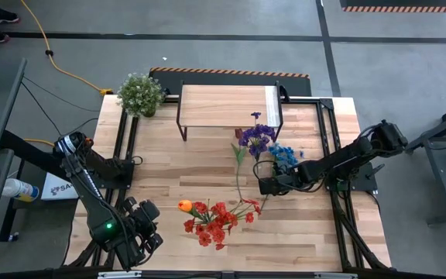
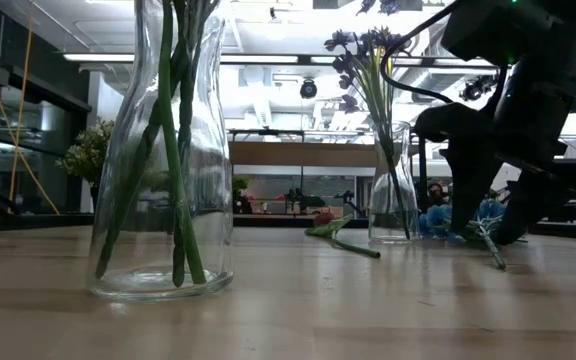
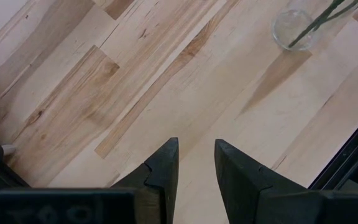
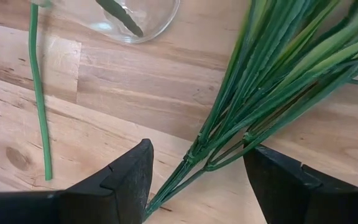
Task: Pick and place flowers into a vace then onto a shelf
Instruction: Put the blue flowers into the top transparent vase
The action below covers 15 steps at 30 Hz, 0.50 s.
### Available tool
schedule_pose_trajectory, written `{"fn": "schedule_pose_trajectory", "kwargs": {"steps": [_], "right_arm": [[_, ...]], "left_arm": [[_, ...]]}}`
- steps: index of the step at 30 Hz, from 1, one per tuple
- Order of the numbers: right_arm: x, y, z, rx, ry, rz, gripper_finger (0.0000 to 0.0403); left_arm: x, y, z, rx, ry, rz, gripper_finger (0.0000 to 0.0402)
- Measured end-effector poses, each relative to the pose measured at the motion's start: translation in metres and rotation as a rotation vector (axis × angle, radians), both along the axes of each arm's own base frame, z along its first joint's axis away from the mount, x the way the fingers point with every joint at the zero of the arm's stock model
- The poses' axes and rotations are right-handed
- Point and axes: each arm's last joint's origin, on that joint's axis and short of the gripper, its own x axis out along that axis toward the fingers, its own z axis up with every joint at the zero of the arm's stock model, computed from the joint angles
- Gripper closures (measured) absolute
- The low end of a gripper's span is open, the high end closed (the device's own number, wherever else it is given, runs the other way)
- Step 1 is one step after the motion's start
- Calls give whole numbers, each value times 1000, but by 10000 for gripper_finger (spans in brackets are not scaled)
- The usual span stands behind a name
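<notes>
Flowers are lying and standing in several spots on the table: red and orange blooms are sitting in a glass vase at the front, purple blooms are standing in a second vase near the middle, and a blue-flowered bunch is lying flat beside it. The right gripper is hovering low over that bunch's green stems, fingers spread wide on either side, gripping nothing. A loose stem is lying nearby. The shelf is standing at the table's rear, bare. The left gripper is waiting at the front-left corner, fingers slightly parted, released.
</notes>
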Motion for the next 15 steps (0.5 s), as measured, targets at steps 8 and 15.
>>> {"fn": "schedule_pose_trajectory", "kwargs": {"steps": [8,15], "right_arm": [[0,-1,0,7,0,-21,165],[-5,-2,-6,46,12,-62,165]], "left_arm": [[0,0,0,0,0,0,263],[0,0,0,0,0,0,263]]}}
